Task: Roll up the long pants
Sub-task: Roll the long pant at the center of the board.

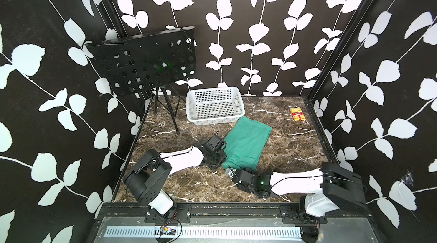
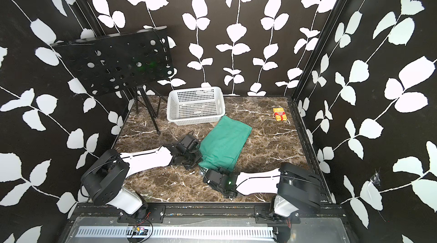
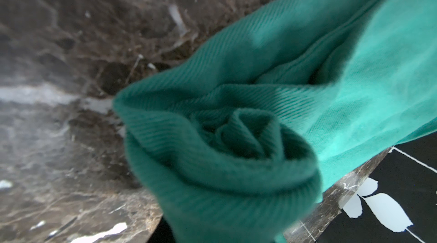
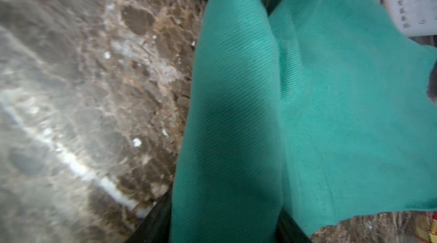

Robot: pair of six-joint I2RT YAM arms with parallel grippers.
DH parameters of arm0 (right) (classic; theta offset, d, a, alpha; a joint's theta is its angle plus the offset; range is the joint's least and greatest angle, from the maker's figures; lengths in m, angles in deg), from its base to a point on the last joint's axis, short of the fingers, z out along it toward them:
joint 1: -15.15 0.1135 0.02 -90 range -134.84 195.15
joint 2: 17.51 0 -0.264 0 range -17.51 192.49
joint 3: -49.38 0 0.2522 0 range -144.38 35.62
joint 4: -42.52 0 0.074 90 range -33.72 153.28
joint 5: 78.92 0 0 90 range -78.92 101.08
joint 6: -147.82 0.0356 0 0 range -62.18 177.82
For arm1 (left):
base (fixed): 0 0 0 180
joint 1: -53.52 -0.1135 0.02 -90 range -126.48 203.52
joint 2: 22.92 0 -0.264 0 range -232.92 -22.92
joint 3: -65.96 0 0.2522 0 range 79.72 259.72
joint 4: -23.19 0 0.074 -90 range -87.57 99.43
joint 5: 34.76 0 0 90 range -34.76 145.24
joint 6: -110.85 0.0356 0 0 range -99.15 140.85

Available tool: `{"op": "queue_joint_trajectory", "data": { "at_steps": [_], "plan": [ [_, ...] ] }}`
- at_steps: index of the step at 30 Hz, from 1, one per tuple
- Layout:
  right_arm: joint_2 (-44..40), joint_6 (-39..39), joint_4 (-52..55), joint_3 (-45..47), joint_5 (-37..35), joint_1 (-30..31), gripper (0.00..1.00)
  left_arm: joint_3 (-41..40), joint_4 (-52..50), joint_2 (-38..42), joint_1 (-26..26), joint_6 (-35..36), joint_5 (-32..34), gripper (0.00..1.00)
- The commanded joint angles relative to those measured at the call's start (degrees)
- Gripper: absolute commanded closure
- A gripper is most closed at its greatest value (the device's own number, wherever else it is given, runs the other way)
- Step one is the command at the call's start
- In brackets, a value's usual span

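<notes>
At rolled edge of long pants [image 1: 248,140], right gripper [image 1: 231,171] closing on it, left gripper [image 1: 221,159] unclear, table [image 1: 295,149] open rightward.

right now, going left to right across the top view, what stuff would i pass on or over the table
In a top view: music stand → basket → pants → yellow box

The long pants [image 1: 247,141] cover most of the left gripper [image 1: 223,161] and right gripper [image 1: 233,170] jaws; wrist views crop the cloth. Print on the yellow box [image 1: 297,114] is unreadable.
</notes>
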Motion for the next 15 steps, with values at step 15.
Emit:
{"op": "queue_joint_trajectory", "data": {
  "at_steps": [15],
  "plan": [
    [-12.1, 17.0, 0.3, 5.7, 27.3, -10.2, 1.0, -6.2, -5.0, 17.7, 0.9, 1.2, 5.0, 0.33]
  ]
}}
